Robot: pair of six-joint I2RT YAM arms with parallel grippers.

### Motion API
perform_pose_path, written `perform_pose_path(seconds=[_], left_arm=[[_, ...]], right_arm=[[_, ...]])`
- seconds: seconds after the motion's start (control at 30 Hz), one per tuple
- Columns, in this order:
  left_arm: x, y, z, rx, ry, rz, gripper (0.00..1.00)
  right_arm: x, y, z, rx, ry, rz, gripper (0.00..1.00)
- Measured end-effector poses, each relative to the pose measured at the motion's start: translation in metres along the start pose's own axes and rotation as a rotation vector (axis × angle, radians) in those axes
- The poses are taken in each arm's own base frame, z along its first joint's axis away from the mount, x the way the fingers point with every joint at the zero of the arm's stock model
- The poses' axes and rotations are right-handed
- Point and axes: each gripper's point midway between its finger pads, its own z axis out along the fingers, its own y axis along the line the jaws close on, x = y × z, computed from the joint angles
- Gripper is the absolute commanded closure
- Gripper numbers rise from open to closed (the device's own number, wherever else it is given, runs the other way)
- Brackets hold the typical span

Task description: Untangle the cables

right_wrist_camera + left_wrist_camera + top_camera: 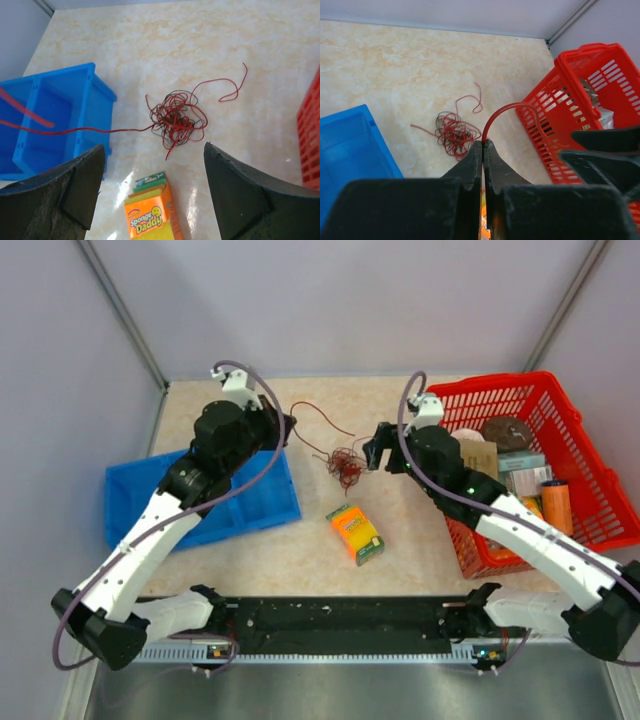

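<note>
The cables (345, 465) lie as a knotted clump of thin dark red and blackish wire on the table between the two arms. My left gripper (287, 425) is shut on one red strand (495, 114). This strand arcs up out of the closed tips (483, 142), and the clump (452, 132) sits just beyond them. In the right wrist view a taut strand (80, 131) runs left from the clump (175, 120) over the blue bin. My right gripper (375, 455) hangs open just right of the clump, with nothing between its fingers (154, 147).
A blue divided bin (130, 500) sits under the left arm. A red basket (590, 440) with several packages stands at the right. An orange sponge pack (355, 533) lies in front of the clump. A loose red end (235, 87) curls away from the clump, toward the basket side.
</note>
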Motion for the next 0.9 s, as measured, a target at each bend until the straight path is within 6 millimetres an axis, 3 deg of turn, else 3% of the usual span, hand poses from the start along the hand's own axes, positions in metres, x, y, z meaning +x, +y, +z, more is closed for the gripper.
perform_pose_path(seconds=[0.2, 0.37, 0.67, 0.8, 0.9], left_arm=[[-0.026, -0.013, -0.043, 0.048, -0.082, -0.047, 1.0], [-0.033, -0.021, -0.058, 0.084, -0.101, -0.072, 1.0], [-0.03, -0.032, -0.061, 0.146, -0.082, -0.088, 1.0], [-0.029, -0.033, -0.062, 0.15, -0.079, -0.089, 1.0], [-0.03, -0.033, -0.062, 0.151, -0.081, -0.089, 1.0]], right_arm=[[0.054, 0.01, 0.055, -0.02, 0.119, -0.04, 0.17], [0.106, 0.003, 0.088, 0.0, 0.24, -0.11, 0.2], [0.155, 0.044, 0.102, -0.269, 0.345, -0.119, 0.17], [0.176, 0.043, 0.11, -0.289, 0.398, -0.162, 0.18], [0.194, 0.037, 0.118, -0.271, 0.465, -0.207, 0.27]])
